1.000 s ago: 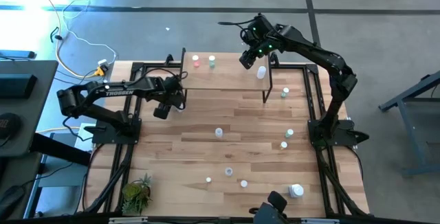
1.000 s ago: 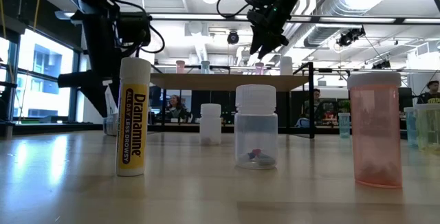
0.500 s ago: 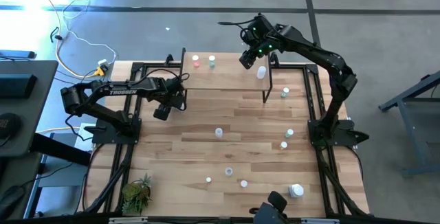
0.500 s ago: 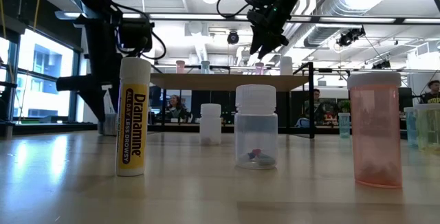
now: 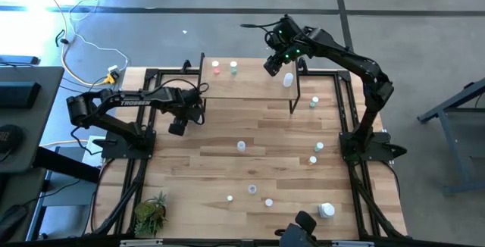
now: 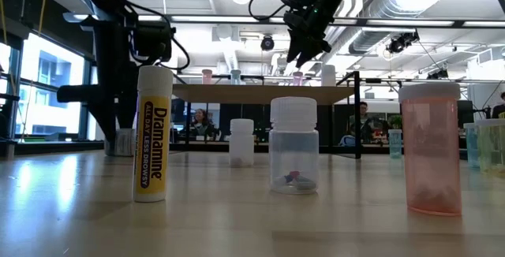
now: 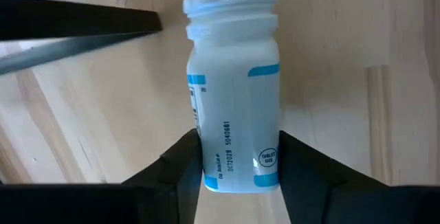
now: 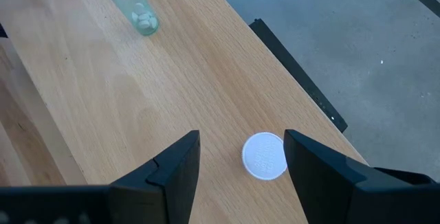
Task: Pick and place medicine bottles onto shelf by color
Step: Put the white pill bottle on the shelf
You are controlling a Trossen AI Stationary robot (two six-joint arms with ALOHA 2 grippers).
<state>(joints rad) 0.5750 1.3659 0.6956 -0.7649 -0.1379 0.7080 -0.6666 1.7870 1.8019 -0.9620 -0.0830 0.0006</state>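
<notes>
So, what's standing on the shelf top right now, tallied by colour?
Pink bottles: 2
Green bottle: 1
White bottle: 1
Total on the shelf: 4

In the left wrist view, the white bottle (image 7: 234, 93) base sits between fingers (image 7: 175, 176).

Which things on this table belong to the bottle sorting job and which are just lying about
Job things:
- shelf
- medicine bottles on the shelf
- loose medicine bottles on the table
- white bottle between the left end effector fingers
- right end effector, above the shelf

Lying about:
- potted plant
- yellow tube
</notes>
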